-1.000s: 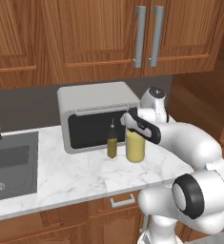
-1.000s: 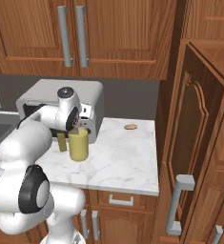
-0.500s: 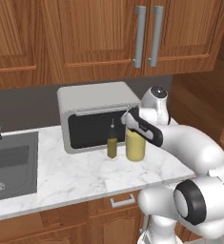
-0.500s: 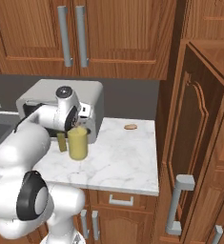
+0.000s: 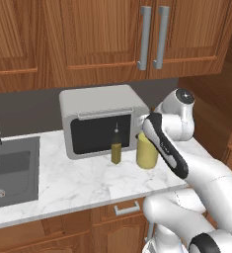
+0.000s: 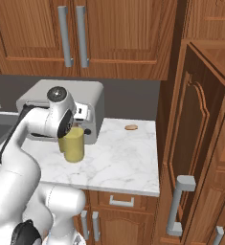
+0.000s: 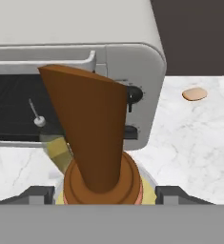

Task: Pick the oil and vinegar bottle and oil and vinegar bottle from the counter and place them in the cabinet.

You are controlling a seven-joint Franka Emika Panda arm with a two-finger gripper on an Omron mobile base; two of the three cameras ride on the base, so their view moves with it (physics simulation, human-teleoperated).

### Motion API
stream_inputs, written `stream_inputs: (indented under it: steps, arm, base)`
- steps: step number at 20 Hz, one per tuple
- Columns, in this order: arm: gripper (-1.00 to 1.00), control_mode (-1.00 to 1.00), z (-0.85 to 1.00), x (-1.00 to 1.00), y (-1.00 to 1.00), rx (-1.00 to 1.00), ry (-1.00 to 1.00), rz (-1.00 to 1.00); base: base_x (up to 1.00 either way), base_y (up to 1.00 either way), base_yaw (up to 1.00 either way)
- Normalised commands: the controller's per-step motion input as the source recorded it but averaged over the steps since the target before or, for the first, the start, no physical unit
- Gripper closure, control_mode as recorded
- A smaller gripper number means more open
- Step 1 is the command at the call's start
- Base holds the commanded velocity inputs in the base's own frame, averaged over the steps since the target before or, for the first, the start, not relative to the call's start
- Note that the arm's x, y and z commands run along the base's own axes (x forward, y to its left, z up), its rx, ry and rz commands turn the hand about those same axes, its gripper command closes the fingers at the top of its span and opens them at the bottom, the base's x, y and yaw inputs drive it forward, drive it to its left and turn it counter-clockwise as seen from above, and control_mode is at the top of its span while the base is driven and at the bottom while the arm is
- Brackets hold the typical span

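Far off to the left of the jaws, the sink [image 5: 9, 168] is sitting sunk into the marble bench [image 5: 63, 183]. Closer in, just left of the jaws, the slim olive-green bottle [image 5: 116, 150] is standing upright in front of the microwave [image 5: 97, 106].

Between the jaws, the squat round bottle [image 5: 146, 154] is held up off the bench. Its brown neck is rising straight up toward the hand. The gripper [image 7: 106, 194] is straddling it from above, with the jaws spread wide to either side of the shoulder. They are pressing on the glass.

A small tan morsel [image 6: 130, 127] is lying well to the right. Beyond it the tall cabinet [image 6: 190, 143] is standing with its door swung out.

The trouble I am expecting is this: the body is round and smooth, so a hold taken this high could let it slip or swing while lifted. A swinging bottle could knock over the slim one standing just beside it. The open door is also narrowing the way to the shelf.

The squat bottle is holding pale yellow liquid nearly to its shoulder. The slim bottle's contents are yellow-green. The microwave is shut, and the cabinet's inside is hidden from here.
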Motion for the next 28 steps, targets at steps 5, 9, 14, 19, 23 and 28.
stream_inputs:
  steps: [5,9,14,19,23,28]
  arm:
    - [1.0,-1.0,0.6,-0.88,-0.17,0.01,-0.03,0.04]
    - [1.0,-1.0,0.64,-0.91,-0.13,0.01,-0.05,0.05]
    - [1.0,-1.0,0.58,-0.77,0.0,0.0,-0.14,0.05]
    - [1.0,-1.0,0.44,-0.6,0.0,0.01,-0.29,0.03]
    - [1.0,-1.0,0.08,-0.1,0.0,0.0,-0.1,0.0]
    - [1.0,-1.0,0.0,-0.12,0.0,0.0,0.0,0.0]
  base:
    - [0.0,0.0,0.0]
    - [0.0,0.0,0.0]
    - [0.0,0.0,0.0]
    - [0.0,0.0,0.0]
    - [0.0,0.0,0.0]
    - [0.0,0.0,0.0]
